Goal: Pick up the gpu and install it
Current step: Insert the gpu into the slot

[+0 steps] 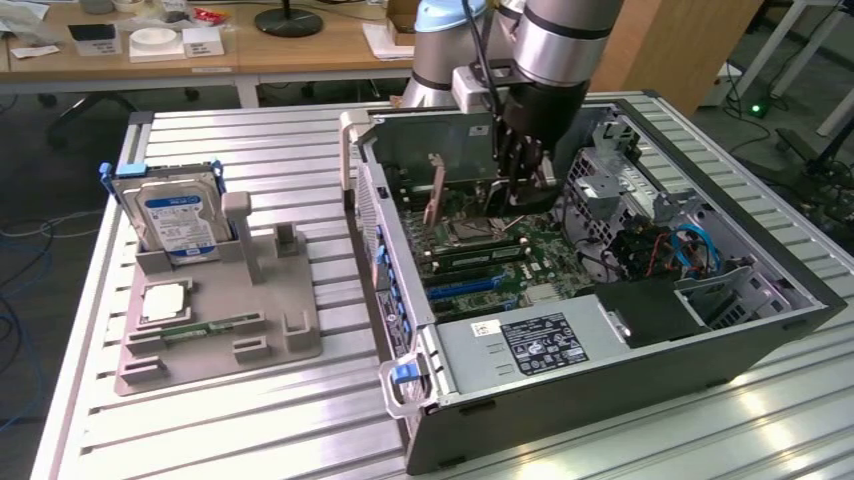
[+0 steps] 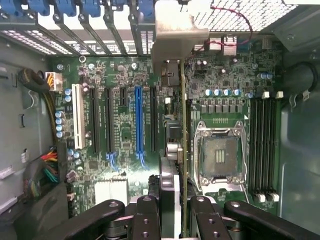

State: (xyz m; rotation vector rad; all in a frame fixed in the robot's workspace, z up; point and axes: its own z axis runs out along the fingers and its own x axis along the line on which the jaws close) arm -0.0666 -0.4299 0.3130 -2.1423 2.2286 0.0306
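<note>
Fingers clamp the gpu edge-on above the motherboard.

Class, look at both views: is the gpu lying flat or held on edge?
On edge. The gpu hangs edge-down between the gripper jaws above the motherboard.

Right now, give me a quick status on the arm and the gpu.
Gripper shut on gpu, edge-on. Card over motherboard inside open case, not seated. Nothing blocking the slots.
</note>
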